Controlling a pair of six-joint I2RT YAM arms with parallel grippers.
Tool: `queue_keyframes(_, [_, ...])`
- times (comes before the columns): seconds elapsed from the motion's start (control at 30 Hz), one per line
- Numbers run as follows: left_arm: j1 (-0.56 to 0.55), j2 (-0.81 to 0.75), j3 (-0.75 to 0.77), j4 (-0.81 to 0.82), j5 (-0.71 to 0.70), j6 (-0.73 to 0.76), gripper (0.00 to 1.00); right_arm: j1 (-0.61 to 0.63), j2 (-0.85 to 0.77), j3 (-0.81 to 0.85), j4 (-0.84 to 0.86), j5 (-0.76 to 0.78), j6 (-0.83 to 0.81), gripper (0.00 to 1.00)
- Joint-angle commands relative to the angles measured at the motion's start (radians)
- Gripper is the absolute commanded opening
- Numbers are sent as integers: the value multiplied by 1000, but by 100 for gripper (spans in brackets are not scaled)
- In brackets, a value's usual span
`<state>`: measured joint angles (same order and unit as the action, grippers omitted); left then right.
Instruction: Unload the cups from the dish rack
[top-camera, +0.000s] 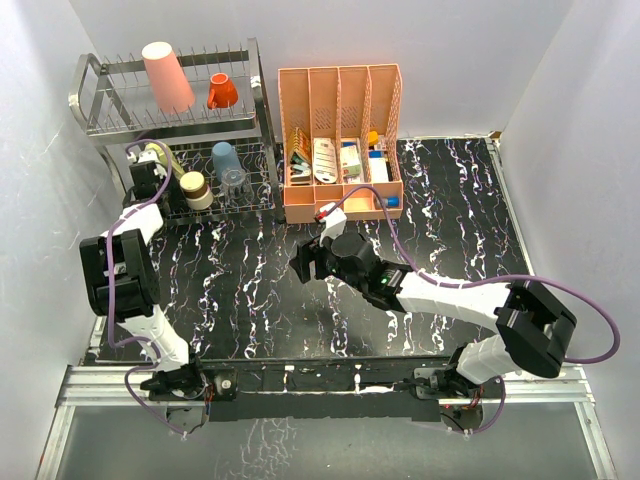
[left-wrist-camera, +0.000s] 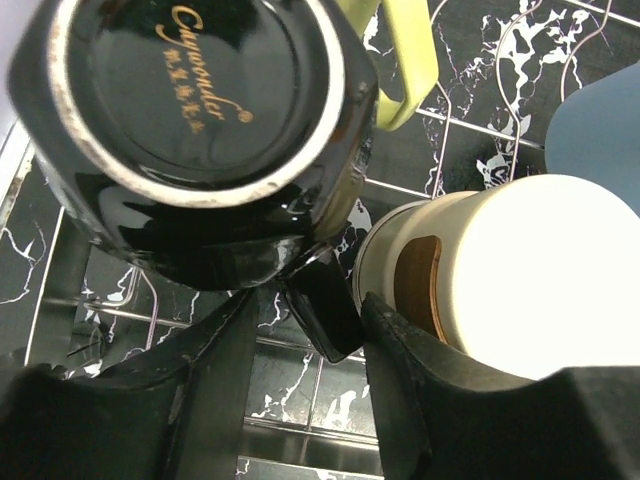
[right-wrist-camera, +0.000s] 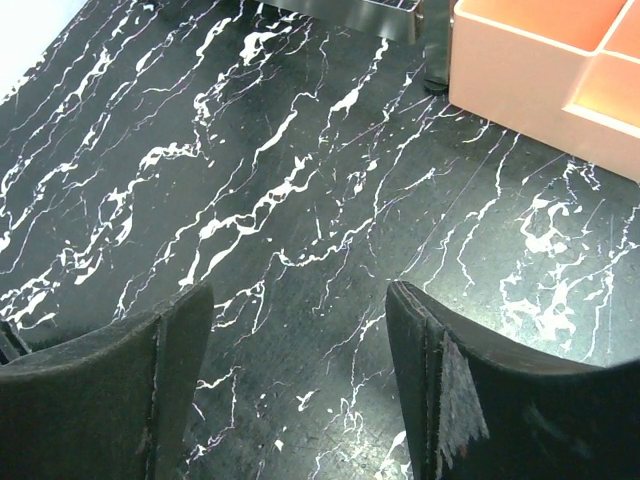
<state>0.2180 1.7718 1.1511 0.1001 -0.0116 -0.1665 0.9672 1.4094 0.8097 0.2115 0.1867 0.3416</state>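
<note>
Quick count: you had seven cups, and all seven sat in the one dish rack at the far left of the table. Two were on the upper tier, the tall pink tumbler and the tiny orange cup, both mouth down. The other five were on the lower tier: blue cup, clear glass, brown cup, pale yellow mug and black mug. Your left gripper was down in that lower tier, jaws part-way apart on either side of the black mug's handle. There was a visible gap on one side, so no real clamp on it. Your right gripper hung over bare table in front of the peach organizer, jaws spread wide with nothing between them. Now the hard-to-see stuff. From the top camera the black mug was almost fully buried under your left wrist, and the yellow mug was just a sliver beside it. In the left wrist view you only got the yellow handle, the blue cup was cut off at the right edge, and the brown cup was blown out nearly white. The clear glass barely stood out against the wires. The bits in the organizer's four slots were too small to name.
</note>
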Motion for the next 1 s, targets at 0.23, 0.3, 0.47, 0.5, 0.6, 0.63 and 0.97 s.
queue_keyframes(0.23, [-5, -49, 8, 21, 10, -9, 18, 11, 2, 44, 41, -26, -3, 65])
queue_keyframes(0.3, [-5, -67, -5, 25, 1, 0, 15, 11, 0, 45, 39, -28, -4, 63])
queue_keyframes(0.47, [-4, -110, -33, 25, -19, 32, 11, 13, -1, 52, 27, -34, -4, 60])
queue_keyframes(0.5, [-5, -117, -38, 24, -21, 39, 10, 13, -2, 52, 26, -35, -4, 60])
queue_keyframes(0.6, [-5, -137, -54, 20, -25, 53, 4, 13, -4, 53, 24, -39, -2, 58])
queue_keyframes(0.63, [-4, -145, -60, 18, -26, 56, 2, 13, -4, 53, 23, -40, -1, 58])
queue_keyframes(0.97, [-5, -252, -66, 7, -13, 73, 0, 13, -12, 49, 16, -38, -5, 55])
